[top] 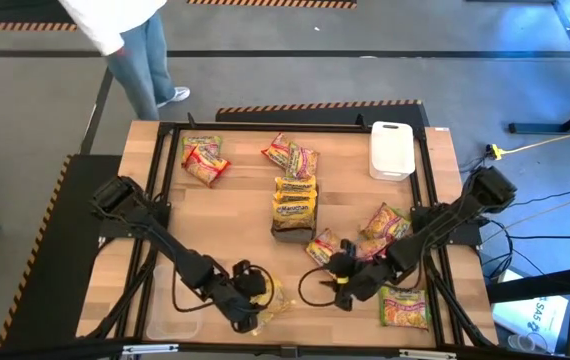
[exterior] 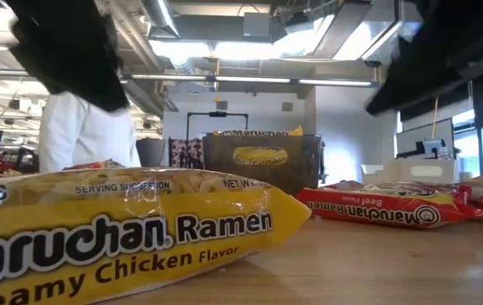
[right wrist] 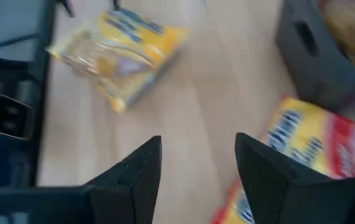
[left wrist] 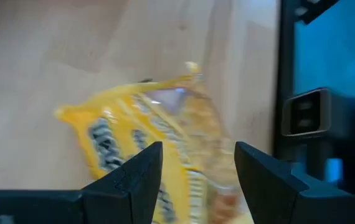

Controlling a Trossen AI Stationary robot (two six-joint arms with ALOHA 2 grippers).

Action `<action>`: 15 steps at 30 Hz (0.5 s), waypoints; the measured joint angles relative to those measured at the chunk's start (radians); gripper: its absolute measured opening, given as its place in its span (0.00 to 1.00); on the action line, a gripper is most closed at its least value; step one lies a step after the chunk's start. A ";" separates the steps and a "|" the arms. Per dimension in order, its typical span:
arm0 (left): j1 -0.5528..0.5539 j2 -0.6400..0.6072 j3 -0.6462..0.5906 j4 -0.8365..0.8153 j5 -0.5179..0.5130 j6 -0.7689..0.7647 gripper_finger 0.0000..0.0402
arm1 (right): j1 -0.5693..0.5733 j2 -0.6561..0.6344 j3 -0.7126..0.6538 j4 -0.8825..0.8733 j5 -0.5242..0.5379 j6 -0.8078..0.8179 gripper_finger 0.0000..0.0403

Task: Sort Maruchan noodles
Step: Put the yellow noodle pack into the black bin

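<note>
Near the desk's (top: 225,205) front edge, the left gripper (left wrist: 197,180) hangs open over a loose yellow noodle packet (left wrist: 146,137), seemingly lining up a grab, while the right gripper (right wrist: 197,174) waits open and empty beside red packets (right wrist: 308,152).

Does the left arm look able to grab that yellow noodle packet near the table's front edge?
Probably yes. The left gripper is open right over the yellow packet, with its fingers on either side of it and nothing lying between them. The right gripper is off to the side.
</note>
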 joint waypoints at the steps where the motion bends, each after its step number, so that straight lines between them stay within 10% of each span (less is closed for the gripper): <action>1: -0.007 -0.002 0.003 -0.015 -0.001 -0.030 0.48 | 0.000 0.009 0.000 0.044 -0.002 -0.008 0.48; 15: -0.136 0.020 -0.001 -0.128 -0.112 -0.280 0.48 | -0.072 0.238 0.001 0.424 -0.128 0.092 0.82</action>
